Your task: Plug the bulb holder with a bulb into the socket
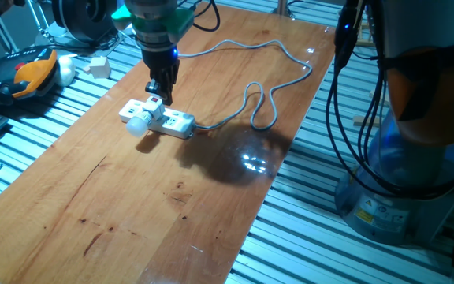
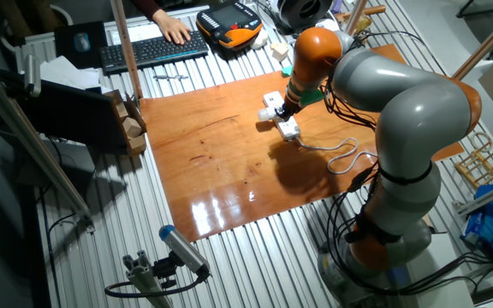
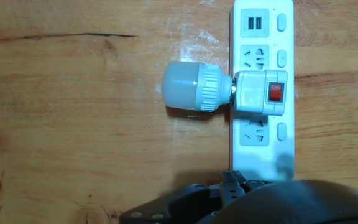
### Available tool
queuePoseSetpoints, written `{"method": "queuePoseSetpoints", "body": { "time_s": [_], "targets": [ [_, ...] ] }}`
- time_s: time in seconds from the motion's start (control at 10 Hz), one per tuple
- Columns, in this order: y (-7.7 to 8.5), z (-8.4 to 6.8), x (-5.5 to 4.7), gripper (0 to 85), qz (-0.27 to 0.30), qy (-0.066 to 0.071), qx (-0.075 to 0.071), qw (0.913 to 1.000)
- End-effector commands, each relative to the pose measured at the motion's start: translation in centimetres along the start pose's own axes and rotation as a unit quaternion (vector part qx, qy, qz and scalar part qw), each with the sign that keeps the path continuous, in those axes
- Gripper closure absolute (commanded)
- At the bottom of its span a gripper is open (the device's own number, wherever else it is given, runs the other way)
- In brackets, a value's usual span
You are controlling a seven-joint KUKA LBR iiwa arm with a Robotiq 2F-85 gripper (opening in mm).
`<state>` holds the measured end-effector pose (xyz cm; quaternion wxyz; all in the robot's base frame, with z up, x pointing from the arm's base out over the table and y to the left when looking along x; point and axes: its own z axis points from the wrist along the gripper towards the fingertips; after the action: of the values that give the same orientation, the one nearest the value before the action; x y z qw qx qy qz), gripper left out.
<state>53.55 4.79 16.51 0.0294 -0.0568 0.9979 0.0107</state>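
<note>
The bulb holder with a bulb [image 1: 154,108] sits on the socket [image 1: 177,121], a long white power strip on the wooden table. In the hand view the holder [image 3: 260,93] sits over a middle outlet of the strip [image 3: 263,143], red switch up, and the frosted bulb [image 3: 188,87] sticks out sideways to the left. My gripper [image 1: 161,93] hangs just above the holder, fingers shut and holding nothing. The other fixed view shows the gripper [image 2: 288,104] over the holder [image 2: 272,111] and strip [image 2: 288,127]. The hand view shows only the hand's dark body at its bottom edge.
The strip's grey cord [image 1: 274,79] loops across the far right of the table [image 1: 132,221]. Off the table's far left lie an orange pendant [image 1: 34,75] and a small white cube block [image 1: 98,65]. A keyboard [image 2: 152,50] has a person's hand on it. The robot base [image 1: 416,158] stands at right.
</note>
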Motion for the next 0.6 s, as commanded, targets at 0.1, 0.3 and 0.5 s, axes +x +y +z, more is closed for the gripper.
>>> {"method": "queuePoseSetpoints", "body": {
  "time_s": [0.1, 0.3, 0.5],
  "targets": [
    [-0.11, 0.12, -0.03, 85.0, -0.001, -0.001, 0.000, 1.0000],
    [-0.10, 0.12, -0.03, 85.0, -0.001, -0.001, -0.001, 1.0000],
    [-0.12, 0.12, -0.02, 85.0, -0.001, 0.000, -0.001, 1.0000]
  ]
}}
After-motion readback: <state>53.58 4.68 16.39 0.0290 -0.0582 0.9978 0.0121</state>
